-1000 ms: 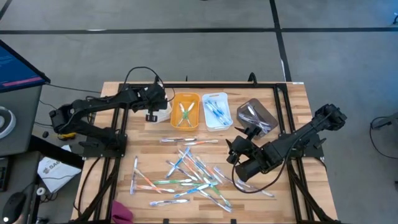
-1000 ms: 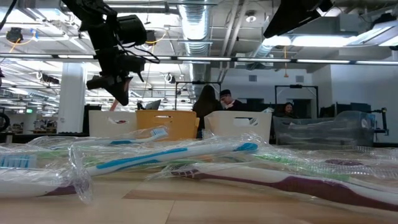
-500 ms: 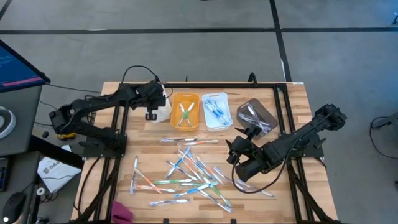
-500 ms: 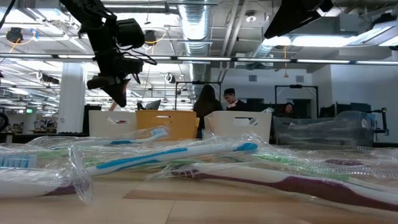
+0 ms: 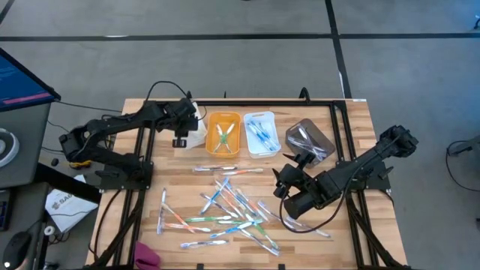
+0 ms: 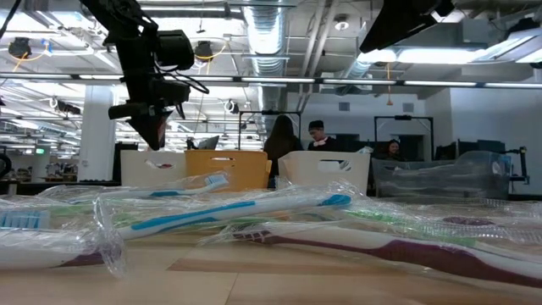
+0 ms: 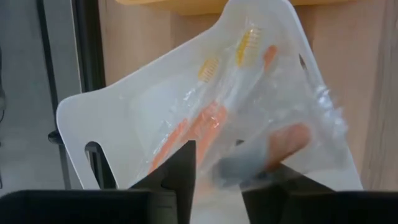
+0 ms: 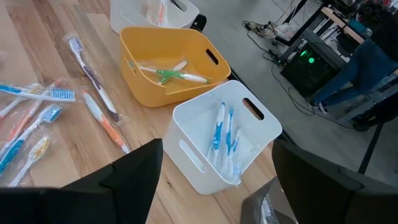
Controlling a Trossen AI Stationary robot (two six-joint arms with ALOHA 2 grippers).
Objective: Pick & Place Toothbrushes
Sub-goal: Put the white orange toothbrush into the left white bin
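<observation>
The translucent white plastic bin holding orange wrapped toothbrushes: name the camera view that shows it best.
The left wrist view: the translucent white plastic bin fills it, with the orange wrapped toothbrushes plain inside. The high view mostly hides it under the left gripper. The low view shows one wall; the right wrist view, a corner.

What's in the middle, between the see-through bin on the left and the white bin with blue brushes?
The orange bin, holding green toothbrushes, sits between the clear bin and white bin, seen from above.
</observation>
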